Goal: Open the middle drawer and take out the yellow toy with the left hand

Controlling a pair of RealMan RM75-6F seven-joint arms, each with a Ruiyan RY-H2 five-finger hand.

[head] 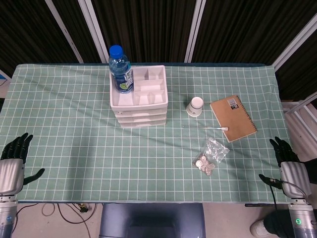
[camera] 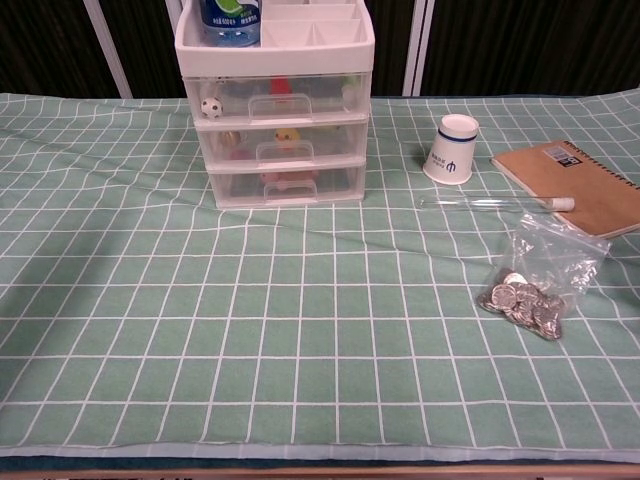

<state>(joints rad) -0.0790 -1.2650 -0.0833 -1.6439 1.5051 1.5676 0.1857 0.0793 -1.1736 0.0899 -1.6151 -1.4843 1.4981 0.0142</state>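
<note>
A white three-drawer cabinet [head: 139, 104] [camera: 276, 120] stands on the green checked cloth, all drawers closed. Through the clear front of the middle drawer [camera: 282, 145] the yellow toy [camera: 288, 136] shows behind the handle. My left hand [head: 13, 164] hovers at the table's near left corner, fingers spread and empty, far from the cabinet. My right hand [head: 290, 163] sits at the near right corner, fingers apart, holding nothing. Neither hand appears in the chest view.
A blue-capped bottle [head: 121, 70] stands in the cabinet's top tray. Right of the cabinet are an upturned paper cup [camera: 451, 148], a brown notebook [camera: 572, 186], a glass tube [camera: 495, 203] and a clear bag of coins [camera: 530, 290].
</note>
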